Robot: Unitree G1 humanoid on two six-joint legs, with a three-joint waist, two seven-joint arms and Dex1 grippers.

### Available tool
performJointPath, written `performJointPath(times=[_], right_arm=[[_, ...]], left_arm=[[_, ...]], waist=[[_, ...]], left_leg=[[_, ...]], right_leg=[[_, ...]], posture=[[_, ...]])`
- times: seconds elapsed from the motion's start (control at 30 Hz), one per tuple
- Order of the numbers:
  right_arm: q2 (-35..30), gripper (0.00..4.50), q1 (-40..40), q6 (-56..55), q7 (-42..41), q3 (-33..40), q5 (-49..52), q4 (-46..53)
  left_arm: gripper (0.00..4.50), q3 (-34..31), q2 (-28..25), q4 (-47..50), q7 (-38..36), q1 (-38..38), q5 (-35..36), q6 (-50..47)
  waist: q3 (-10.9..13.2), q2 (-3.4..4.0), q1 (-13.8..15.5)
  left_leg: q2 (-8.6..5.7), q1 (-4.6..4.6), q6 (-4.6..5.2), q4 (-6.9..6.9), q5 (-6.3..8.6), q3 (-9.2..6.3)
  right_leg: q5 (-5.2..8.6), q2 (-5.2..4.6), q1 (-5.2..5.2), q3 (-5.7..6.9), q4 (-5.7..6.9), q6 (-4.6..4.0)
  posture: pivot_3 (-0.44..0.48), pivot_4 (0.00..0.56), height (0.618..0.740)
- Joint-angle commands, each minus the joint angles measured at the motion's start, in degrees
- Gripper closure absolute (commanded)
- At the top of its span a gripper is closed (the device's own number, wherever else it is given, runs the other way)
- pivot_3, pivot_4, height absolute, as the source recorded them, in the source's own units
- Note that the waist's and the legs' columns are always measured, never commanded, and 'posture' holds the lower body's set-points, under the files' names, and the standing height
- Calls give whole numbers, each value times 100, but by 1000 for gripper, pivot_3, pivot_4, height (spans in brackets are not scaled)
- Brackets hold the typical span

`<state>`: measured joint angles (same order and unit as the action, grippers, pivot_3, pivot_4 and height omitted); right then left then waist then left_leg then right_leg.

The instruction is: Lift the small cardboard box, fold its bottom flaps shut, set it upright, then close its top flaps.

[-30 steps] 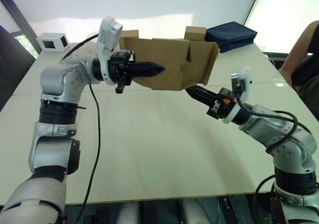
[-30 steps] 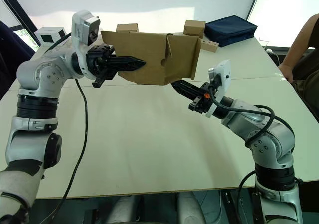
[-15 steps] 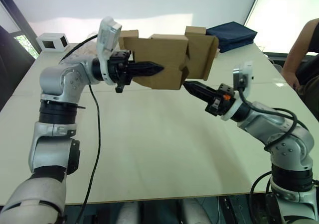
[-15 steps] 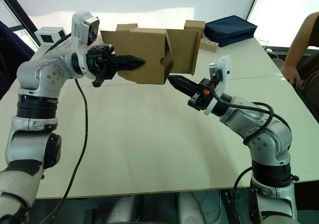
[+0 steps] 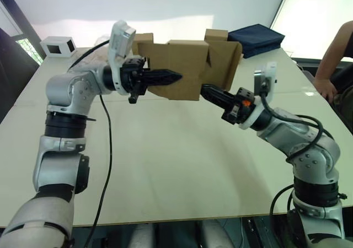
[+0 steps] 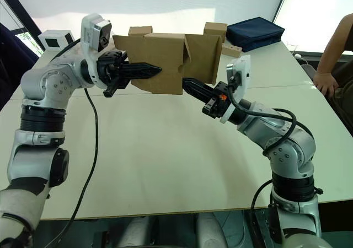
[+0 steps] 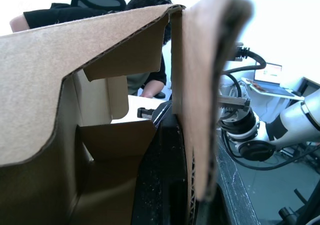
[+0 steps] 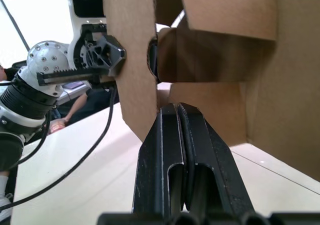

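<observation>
The small cardboard box (image 5: 185,66) hangs in the air over the far half of the table, lying on its side. My left gripper (image 5: 175,76) is shut on its near side wall; in the left wrist view one black finger (image 7: 165,175) lies inside against that wall (image 7: 200,100). The box's right end is open, with its flaps (image 5: 227,63) spread outward; which end is top or bottom I cannot tell. My right gripper (image 5: 204,88) is shut with nothing in it, its tips at the lower edge of that open end. The right wrist view shows its fingers (image 8: 172,135) pressed together just under the box wall (image 8: 130,60).
Two small brown cubes (image 5: 216,35) (image 5: 144,37) stand at the table's back edge behind the box. A navy bag (image 5: 255,38) lies back right and a white device (image 5: 58,46) back left. A person's arm (image 5: 337,44) shows at the right. The pale table (image 5: 165,165) stretches toward me.
My right gripper has moved up and to the left, from below the spread flaps to the lower edge of the box's open end. The left gripper and box have barely moved.
</observation>
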<state>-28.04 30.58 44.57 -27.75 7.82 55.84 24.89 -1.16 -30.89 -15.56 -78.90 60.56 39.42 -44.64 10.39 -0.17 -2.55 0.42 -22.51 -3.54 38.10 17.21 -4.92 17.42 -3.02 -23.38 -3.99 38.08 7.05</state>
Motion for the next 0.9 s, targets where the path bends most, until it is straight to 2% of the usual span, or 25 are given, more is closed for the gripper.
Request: performJointPath(times=[0.03,0.43,0.57,0.9], right_arm=[[65,4480,143,-90,-65,-31,22,98],[-237,4480,22,113,-77,339,360,242],[-392,4480,75,128,16,661,568,133],[-558,4480,184,67,131,930,749,-41]], left_arm=[[4500,-130,-10,165,36,27,82,28],[4500,-188,-97,61,61,53,60,70],[4500,-203,-87,38,44,77,82,78],[4500,-218,-78,-31,35,115,92,87]], waist=[[0,0,-2],[0,0,-1],[0,0,2],[0,0,1]], left_leg=[[0,0,0,0,0,0],[0,0,2,0,1,0],[0,0,3,0,2,0],[0,0,5,0,3,0]], right_leg=[[0,0,0,0,0,0],[0,0,0,0,0,0],[0,0,0,0,0,0],[0,0,0,0,0,0]], posture=[[0,150,740],[0,150,740],[0,150,740],[0,150,740]])
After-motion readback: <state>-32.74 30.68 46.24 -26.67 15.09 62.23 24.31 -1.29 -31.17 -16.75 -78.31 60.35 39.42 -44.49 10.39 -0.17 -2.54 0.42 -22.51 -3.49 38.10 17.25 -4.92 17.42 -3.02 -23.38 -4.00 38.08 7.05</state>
